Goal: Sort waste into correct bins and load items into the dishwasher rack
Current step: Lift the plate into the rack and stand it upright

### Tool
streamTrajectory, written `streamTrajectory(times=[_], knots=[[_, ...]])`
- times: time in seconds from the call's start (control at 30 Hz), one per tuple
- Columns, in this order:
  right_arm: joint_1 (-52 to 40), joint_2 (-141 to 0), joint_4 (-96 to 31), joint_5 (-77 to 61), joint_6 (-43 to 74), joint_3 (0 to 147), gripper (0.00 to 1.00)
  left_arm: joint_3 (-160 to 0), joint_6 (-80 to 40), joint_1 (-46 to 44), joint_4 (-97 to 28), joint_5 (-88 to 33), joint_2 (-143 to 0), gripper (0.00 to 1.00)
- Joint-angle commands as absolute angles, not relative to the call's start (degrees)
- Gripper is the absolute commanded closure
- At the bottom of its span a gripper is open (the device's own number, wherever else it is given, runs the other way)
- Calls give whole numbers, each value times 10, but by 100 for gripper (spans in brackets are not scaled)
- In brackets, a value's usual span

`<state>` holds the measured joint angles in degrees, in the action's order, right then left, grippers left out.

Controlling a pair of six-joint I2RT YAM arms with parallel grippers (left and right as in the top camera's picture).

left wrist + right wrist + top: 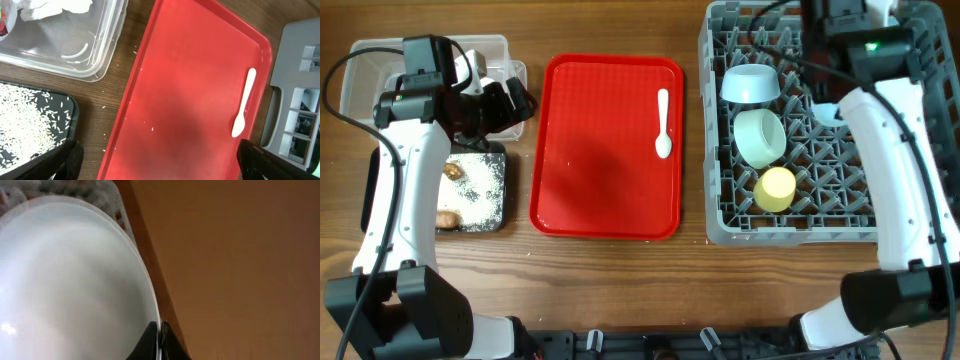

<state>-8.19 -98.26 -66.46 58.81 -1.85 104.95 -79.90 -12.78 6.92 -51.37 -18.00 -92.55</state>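
My right gripper (160,330) is shut on the rim of the round light blue plate (70,280). In the overhead view a sliver of the plate (826,112) shows under my right arm, inside the grey dishwasher rack (720,225). The rack also holds a light blue bowl (751,84), a pale green bowl (760,137) and a yellow cup (776,189). The white spoon (663,122) lies on the red tray (600,150). My left gripper (157,160) is open and empty above the red tray's left edge (125,115), with the spoon (244,102) to its right.
The clear tub (60,45) holds crumpled tissue (55,6) and a red wrapper (2,22). The black tray (480,190) holds rice (20,125) and two brown lumps. A few grains lie on the wood and the red tray.
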Motion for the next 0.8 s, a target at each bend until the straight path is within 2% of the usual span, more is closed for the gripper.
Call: streamTrajectory(times=[0.0,0.23,0.5,0.53,0.63,0.73,0.77], knots=[[-53,-979,-564,536,-170,991,96,-811,-124,72,-513,-179,-916,0],[-48,-981,-362,499,-361,881,96,-811,-124,72,-513,-179,-916,0],[-49,-982,-337,412,-379,837,96,-811,-124,72,-513,-179,-916,0],[-49,-982,-336,397,-379,837,91,-811,-124,72,-513,-179,-916,0],[-48,-981,-334,357,-323,837,53,-811,-124,72,-513,-179,-916,0],[-49,-981,-325,354,-259,838,21,-811,-124,72,-513,-179,-916,0],[-49,-980,-327,354,-242,844,15,-811,-124,72,-513,-179,-916,0]])
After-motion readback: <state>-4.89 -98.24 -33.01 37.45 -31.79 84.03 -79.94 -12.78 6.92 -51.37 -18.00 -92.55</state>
